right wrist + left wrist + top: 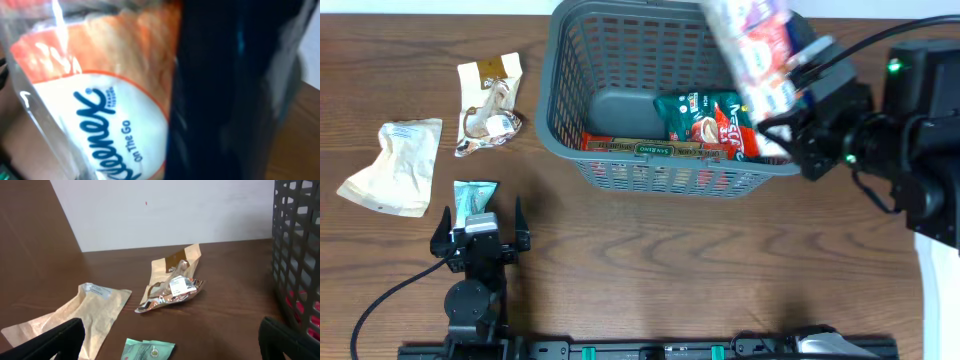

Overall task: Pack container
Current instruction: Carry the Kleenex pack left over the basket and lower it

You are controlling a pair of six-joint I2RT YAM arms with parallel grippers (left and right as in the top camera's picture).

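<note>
Container (570, 120): dark grey, slotted lattice sides, rolled rim.

Robotics lab or test bench rather than a lived-in room. A dark wood-grain tabletop (650, 260) stands against a bare white wall (165, 210). Two black robot arms work at it: the left arm (470, 300) at the near edge, trailing a black cable (395, 290), and the right arm (920, 110) at the right side, with a small green light (894, 67) lit on it. A black mounting rail (650, 350) with green fittings runs along the near edge. The goods on hand are loose snack packets (390, 170), a branded tissue pack (100, 125) and a grey slotted container (565, 100).
</note>
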